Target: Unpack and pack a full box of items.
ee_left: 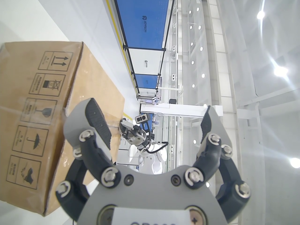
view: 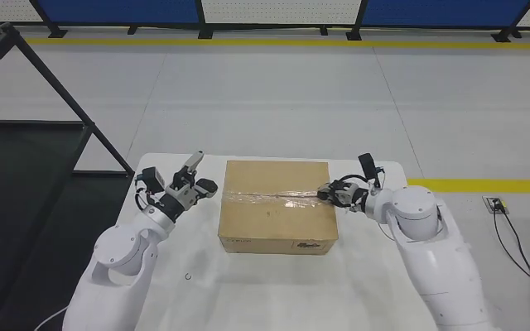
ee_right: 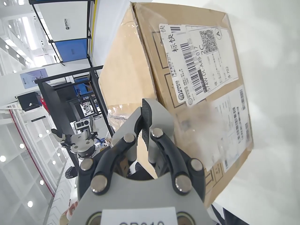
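Floor (view: 273,91): one pale expanse beyond both claws, with two yellow lines across it and blue panels (view: 116,10) along its far edge
Black frame (view: 58,91): one, standing on the floor out past the left claw's side of the counter
Counter (view: 273,281): one white top, carrying the box and reaching under both claws
Box (view: 277,217): one brown cardboard carton, flaps down, sitting on the counter directly between the two claws and leaving the straight path from one to the other clear over its top
Tape (view: 265,197): one clear strip along the top seam, running from the left claw's side to the right claw's side
Left claw (ee_left: 151,115): released, fingers spread wide; one pad (ee_left: 98,122) is just beside the box's upper edge, the other is out in open air
Right claw (ee_right: 146,120): clenched, pads pressed together at the tape's crumpled end on the box's upper edge; I cannot tell whether any tape is pinched between them
Shipping labels (ee_right: 199,59): two white ones on the box face toward the right claw
Handling symbols (ee_left: 35,113): five printed squares in a row on the face toward the left claw
Small dark ring (view: 189,275): one, on the bare counter, nearer the left claw, apart from the box
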You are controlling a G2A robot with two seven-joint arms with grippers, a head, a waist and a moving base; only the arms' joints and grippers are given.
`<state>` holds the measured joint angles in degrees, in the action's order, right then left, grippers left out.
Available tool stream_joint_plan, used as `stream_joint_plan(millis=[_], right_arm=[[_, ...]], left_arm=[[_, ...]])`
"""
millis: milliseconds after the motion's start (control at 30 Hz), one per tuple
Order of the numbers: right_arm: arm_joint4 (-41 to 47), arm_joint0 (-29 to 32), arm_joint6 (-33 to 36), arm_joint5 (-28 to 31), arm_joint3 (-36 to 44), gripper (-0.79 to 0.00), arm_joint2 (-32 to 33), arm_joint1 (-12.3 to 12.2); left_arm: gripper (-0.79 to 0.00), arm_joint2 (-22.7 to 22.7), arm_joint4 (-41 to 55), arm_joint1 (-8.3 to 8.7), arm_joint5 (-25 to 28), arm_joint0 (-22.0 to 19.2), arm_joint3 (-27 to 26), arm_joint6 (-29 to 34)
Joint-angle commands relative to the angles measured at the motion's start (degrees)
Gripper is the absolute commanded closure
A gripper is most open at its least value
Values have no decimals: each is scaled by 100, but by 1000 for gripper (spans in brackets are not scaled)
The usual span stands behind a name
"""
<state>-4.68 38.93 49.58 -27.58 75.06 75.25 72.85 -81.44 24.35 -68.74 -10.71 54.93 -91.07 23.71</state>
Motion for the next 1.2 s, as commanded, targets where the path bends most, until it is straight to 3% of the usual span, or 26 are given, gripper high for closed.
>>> stream_joint_plan(millis=[0,467,1167], right_arm=[[10,-12,-2,27,-3,0,-56,1],[121,-549,-154,135,-467,0,-836,144],[597,-1545,-606,588,-1465,0,-2433,756]], left_arm=[[-785,19,-7,-2,-1,-22,20,-1],[-785,-33,37,4,28,-9,45,-35],[-785,-258,96,40,77,244,-89,-96]])
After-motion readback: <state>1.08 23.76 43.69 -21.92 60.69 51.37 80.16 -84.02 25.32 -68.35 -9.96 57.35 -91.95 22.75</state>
